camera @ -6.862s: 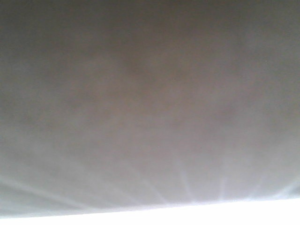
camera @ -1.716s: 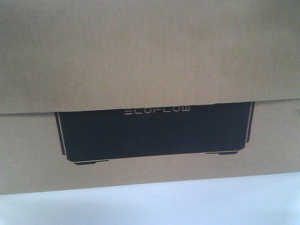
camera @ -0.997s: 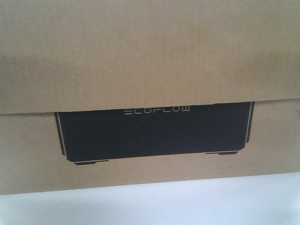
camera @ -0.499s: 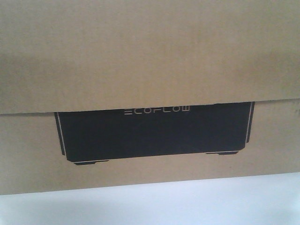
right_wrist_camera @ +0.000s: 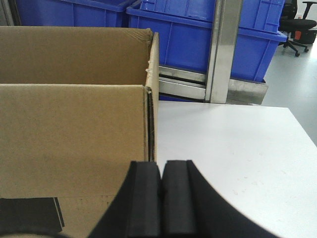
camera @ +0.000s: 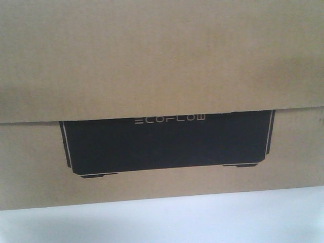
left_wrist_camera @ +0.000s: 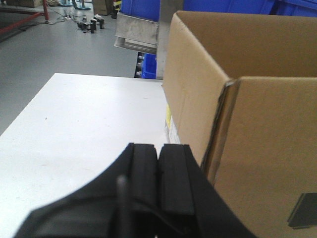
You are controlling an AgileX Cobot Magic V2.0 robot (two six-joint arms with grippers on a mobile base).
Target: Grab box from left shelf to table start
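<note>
**Box on the white surface, both tools pressed together**

The box (camera: 162,61) is brown corrugated cardboard with fine ribbing on its faces. Its near side carries a matte black panel (camera: 167,144) with a thin white outline and white "ECOFLOW" lettering, partly covered by a flap hanging from above. The box rests on the surface (camera: 167,220), which is smooth, pale white and faintly speckled. In the wrist views the box is open at the top, with raw cut edges showing at its corners.

The left tool (left_wrist_camera: 158,153) sits just beside the box's left corner, its 2 black rubbery pads pressed together with nothing between them. The right tool (right_wrist_camera: 161,171) is at the box's right corner, pads likewise pressed together and pinching nothing.

Compared with half a second ago, the box sits in the same place in the front view, and the panel has not shifted. Nearly 7 seconds ago that view showed only a grey blur.

Behind the box stands the shelf (right_wrist_camera: 225,49), with brushed steel posts and rails, holding blue plastic bins (right_wrist_camera: 188,34). A grey concrete floor (left_wrist_camera: 64,44) stretches away to the left.
</note>
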